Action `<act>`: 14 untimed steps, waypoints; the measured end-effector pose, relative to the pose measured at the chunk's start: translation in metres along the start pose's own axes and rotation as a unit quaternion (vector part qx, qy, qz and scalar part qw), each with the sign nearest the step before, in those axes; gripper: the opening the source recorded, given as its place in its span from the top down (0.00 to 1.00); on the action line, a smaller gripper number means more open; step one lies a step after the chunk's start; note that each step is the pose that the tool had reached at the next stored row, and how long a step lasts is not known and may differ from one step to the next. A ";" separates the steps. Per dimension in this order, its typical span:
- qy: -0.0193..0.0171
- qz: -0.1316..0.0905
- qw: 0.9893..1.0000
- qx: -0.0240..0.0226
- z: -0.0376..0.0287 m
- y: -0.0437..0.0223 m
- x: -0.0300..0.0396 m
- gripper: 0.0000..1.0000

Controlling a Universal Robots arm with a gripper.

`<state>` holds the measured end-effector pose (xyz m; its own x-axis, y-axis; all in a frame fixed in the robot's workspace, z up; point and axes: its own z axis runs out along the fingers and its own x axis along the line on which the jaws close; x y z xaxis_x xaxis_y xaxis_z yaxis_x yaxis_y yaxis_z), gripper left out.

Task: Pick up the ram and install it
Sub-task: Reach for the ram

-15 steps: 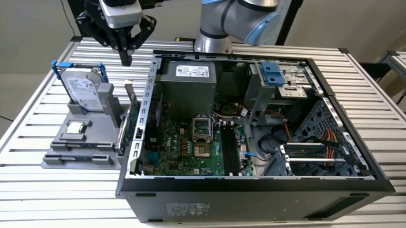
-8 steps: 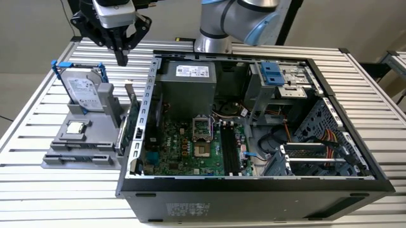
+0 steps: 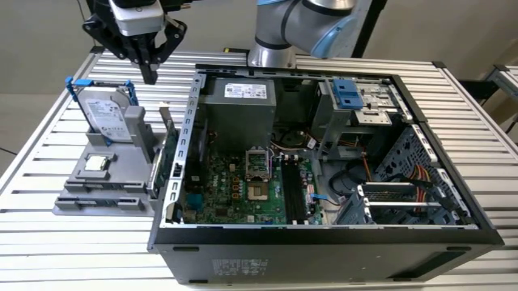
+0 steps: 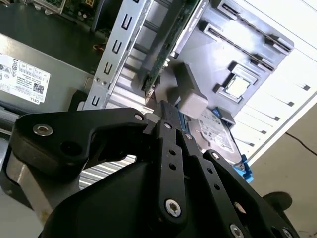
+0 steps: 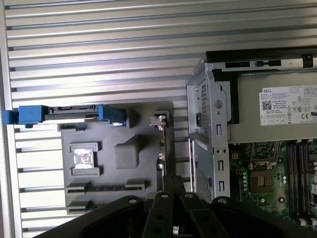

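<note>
We see one black two-fingered gripper [image 3: 150, 76], its fingers pressed together and holding nothing. One dark green flat ram stick [image 3: 104, 202] lies at six o'clock on the grey plastic holder [image 3: 73, 210], exterior view.

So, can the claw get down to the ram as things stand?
Likely yes. The ram lies uncovered in a slot of the gray holder, and the claw hangs above that holder. The upright hard drive stands apart from the ram.
</note>
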<state>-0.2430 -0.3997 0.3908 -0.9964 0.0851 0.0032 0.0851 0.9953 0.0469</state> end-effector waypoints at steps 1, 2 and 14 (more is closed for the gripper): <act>0.000 0.000 1.000 0.000 0.0000 -0.0001 0.0007 1.00; 0.000 0.000 1.000 0.000 0.0000 -0.0001 0.0014 1.00; 0.001 0.000 1.000 0.000 0.0003 -0.0011 0.0125 1.00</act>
<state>-0.2556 -0.3997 0.3905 -0.9964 0.0850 0.0056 0.0852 0.9953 0.0468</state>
